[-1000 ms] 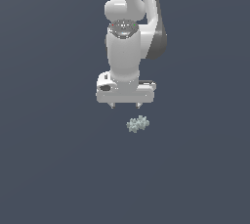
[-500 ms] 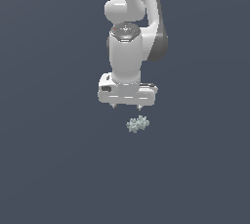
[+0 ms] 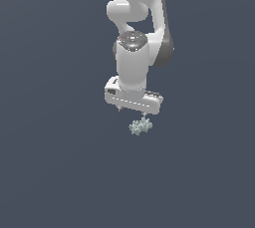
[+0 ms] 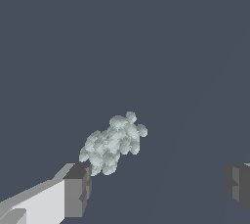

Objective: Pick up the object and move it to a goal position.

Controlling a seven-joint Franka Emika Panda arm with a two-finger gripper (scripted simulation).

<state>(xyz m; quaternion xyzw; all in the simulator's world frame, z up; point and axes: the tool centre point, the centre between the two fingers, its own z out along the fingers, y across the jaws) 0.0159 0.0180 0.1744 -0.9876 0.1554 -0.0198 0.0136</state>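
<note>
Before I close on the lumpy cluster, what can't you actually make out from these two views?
- Fingertips: the wrist view's frame edge cuts off both fingers.
- Height of the gripper over the lumpy cluster: the exterior view shows them nearly overlapping, with no shadow to judge by.
- Whether the cluster sits centred between the fingers: it looks close to one.
- Goal position: no marker in either view.

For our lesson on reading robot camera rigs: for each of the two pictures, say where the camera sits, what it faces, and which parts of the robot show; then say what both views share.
Exterior view: off the arm, facing the white Franka arm and its white gripper hanging above the small pale grey-green knobbly cluster on the dark grey floor.
Wrist view: on the wrist, looking past two dark grey fingertips, spread wide apart, at the cluster.
Shared: the cluster, the floor and the gripper's fingers.
</note>
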